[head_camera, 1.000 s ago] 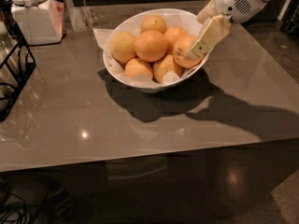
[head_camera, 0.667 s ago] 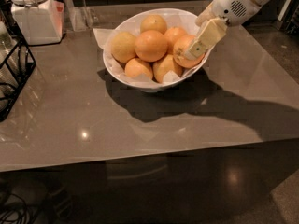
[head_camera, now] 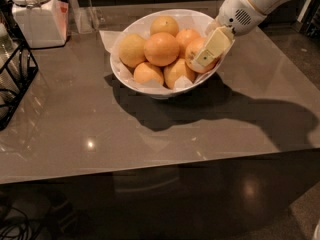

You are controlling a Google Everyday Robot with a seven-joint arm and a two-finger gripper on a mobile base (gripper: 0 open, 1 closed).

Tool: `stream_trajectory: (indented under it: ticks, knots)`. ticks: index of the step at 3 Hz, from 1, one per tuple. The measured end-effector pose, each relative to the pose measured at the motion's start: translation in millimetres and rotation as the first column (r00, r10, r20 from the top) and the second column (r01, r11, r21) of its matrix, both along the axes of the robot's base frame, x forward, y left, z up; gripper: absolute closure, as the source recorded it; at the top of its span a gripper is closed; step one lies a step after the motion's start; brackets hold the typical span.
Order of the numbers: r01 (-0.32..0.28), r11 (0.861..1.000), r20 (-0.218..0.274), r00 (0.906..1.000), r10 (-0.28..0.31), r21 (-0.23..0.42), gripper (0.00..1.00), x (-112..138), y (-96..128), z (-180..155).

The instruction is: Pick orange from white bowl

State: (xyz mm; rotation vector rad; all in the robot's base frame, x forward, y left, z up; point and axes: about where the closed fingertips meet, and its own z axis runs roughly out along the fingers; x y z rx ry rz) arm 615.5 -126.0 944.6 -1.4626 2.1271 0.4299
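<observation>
The gripper (head_camera: 201,58) sits at the right side of the white bowl (head_camera: 131,84), laid against the orange (head_camera: 191,48) at that edge of the pile (clamped on it or merely alongside, we cannot tell). We judge the grasp is in hand: we should centre on the fruit, close firmly, then lift straight up, sparing the neighbouring oranges (head_camera: 161,48) and the paper liner (head_camera: 107,36).

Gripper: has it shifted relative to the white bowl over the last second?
Yes. The gripper stays at the right rim of the white bowl, but lower and slightly to the side compared with both earlier pictures; the bowl has not moved.
</observation>
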Motion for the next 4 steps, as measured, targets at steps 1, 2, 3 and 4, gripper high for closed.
stream_trajectory:
  ticks: [1, 2, 3, 4]
  knots:
    - [0.007, 1.000, -0.029, 0.9995, -0.007, 0.000, 0.17, 3.4, 3.4, -9.0]
    - [0.007, 1.000, -0.029, 0.9995, -0.007, 0.000, 0.36, 3.4, 3.4, -9.1]
    - [0.033, 0.999, -0.029, 0.9990, -0.033, 0.001, 0.59, 0.7, -0.3, -13.5]
    - [0.050, 0.999, -0.031, 0.9983, -0.050, 0.001, 0.83, -1.7, -3.2, -17.1]
